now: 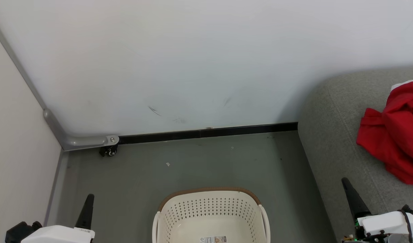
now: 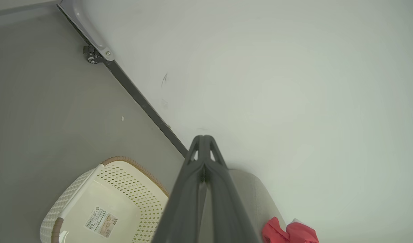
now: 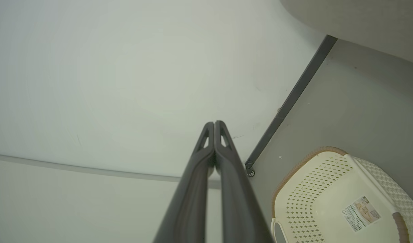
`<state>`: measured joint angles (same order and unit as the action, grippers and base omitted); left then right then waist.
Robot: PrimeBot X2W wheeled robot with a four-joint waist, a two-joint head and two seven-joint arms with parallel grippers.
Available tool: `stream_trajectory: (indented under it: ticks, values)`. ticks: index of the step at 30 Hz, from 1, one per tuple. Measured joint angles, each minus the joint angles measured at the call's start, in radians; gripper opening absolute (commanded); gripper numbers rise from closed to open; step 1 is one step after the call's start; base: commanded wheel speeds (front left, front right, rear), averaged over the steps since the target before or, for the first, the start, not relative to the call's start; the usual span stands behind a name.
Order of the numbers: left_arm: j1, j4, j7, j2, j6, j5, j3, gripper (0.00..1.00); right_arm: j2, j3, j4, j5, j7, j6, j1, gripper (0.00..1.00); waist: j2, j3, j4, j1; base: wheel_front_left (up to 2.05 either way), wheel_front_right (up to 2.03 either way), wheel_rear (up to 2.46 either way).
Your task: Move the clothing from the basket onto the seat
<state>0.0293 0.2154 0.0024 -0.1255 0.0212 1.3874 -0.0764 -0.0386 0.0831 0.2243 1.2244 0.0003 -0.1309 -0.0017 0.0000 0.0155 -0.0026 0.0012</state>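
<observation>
The left hand (image 1: 89, 199) was closed, its two dark fingers pressed flat together with nothing between them. It hung at the lower left over the floor (image 1: 193, 162), pointing towards the wall (image 1: 193, 67). The right hand (image 1: 345, 183) was closed in the same way, tips meeting and gripping nothing. It hung at the lower right, above the near part of the seat (image 1: 331, 141).

Between the two hands stood the basket (image 1: 210, 206), upright on the floor and clear of the seat's side edge, with a strip of bare floor between the two. Its brown rim ran round the far end, its holed cream sides were in plain sight, and the bare bottom showed a barcode sticker (image 1: 212, 239).

The clothing (image 1: 395, 135) lay on the seat in a crumpled red heap, well in from the seat's rounded far corner, with a bit of white at its top. It was apart from the right hand and well apart from the basket.

Farther out, a black strip (image 1: 206, 132) ran along the foot of the wall. At the floor's far left corner a small wheel (image 1: 109, 152) sat under a grey metal bar (image 1: 88, 140).
</observation>
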Motion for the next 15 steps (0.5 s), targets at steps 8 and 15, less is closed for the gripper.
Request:
stream_trajectory:
  ticks: [8, 15]
  values:
    - [0.005, 0.013, 0.031, 0.023, -0.043, 0.073, 0.043, 0.0, -0.003, 0.006, 0.013, 0.125, 0.028, 0.0, -0.013, 0.0, 0.0, -0.007, 0.001, -0.0004, 0.0, 0.0, 0.0]
    - [0.006, 0.025, 0.056, 0.043, -0.079, 0.136, 0.08, 0.0, -0.005, 0.012, 0.021, 0.235, 0.052, 0.0, -0.03, 0.0, 0.0, -0.012, 0.001, -0.0006, 0.0, 0.0, 0.0]
